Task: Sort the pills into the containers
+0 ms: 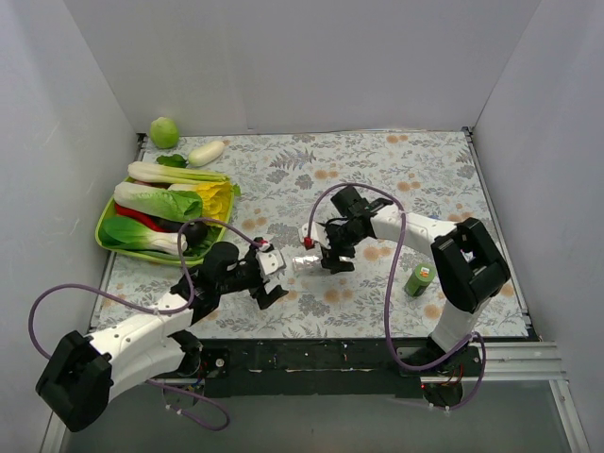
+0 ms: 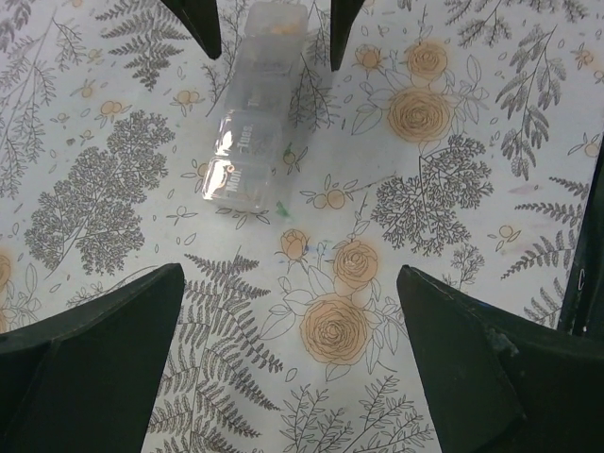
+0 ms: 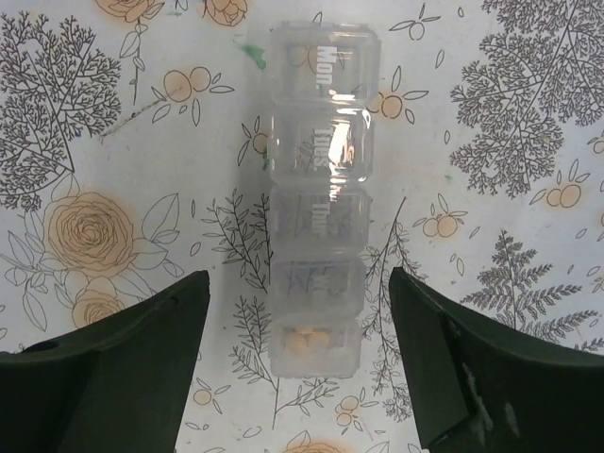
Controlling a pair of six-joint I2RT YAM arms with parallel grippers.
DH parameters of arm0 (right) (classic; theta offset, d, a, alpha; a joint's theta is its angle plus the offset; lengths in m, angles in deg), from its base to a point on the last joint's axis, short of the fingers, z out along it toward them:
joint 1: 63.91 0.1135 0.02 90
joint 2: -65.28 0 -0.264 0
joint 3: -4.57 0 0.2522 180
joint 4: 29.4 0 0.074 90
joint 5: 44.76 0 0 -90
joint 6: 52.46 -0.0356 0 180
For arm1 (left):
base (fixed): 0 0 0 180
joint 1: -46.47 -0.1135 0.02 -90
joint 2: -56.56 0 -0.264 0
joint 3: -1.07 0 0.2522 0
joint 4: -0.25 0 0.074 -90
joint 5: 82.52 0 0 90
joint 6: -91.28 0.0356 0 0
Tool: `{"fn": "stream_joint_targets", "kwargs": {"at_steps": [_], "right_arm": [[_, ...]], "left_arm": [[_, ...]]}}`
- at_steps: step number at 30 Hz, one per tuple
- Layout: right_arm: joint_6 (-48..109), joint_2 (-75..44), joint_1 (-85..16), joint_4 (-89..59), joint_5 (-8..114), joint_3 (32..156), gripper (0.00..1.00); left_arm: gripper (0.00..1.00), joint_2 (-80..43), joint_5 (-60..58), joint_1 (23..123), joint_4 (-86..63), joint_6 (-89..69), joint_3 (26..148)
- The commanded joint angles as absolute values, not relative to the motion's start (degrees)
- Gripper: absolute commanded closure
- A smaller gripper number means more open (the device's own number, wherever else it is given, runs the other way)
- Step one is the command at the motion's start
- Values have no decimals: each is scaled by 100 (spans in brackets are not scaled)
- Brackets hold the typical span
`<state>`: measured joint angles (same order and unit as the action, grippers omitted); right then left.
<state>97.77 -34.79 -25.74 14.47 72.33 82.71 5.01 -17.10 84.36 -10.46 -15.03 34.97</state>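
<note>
pill-box strip [image 3: 319,198] under r end effector [image 3: 297,278]

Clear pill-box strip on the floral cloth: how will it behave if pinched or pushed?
The pill-box strip looks like rigid moulded plastic, so it should lift as one piece. Probably light: only one end compartment clearly shows pills, so a push may skate or swivel it on the tablecloth. Glossy walls may slip in a pinch; lying flat, rolling seems unlikely.

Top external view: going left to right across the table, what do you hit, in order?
vegetable tray → left gripper → clear pill box → green bottle. The right gripper sits over the pill box's right end, so it is not ranked.
</note>
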Motion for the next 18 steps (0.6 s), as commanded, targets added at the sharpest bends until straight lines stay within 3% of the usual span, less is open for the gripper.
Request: {"fn": "stream_joint_targets", "kwargs": {"at_steps": [1,18], "right_arm": [[9977,-3211,-2823,1723,7994,8522,14],[9923,-2789,-3614,660,9911,7634,18]], "left_arm": [[2,129,-1898,8453,-736,-1067,3698],[2,-1928,-2012,8462,714,-417,4040]]}}
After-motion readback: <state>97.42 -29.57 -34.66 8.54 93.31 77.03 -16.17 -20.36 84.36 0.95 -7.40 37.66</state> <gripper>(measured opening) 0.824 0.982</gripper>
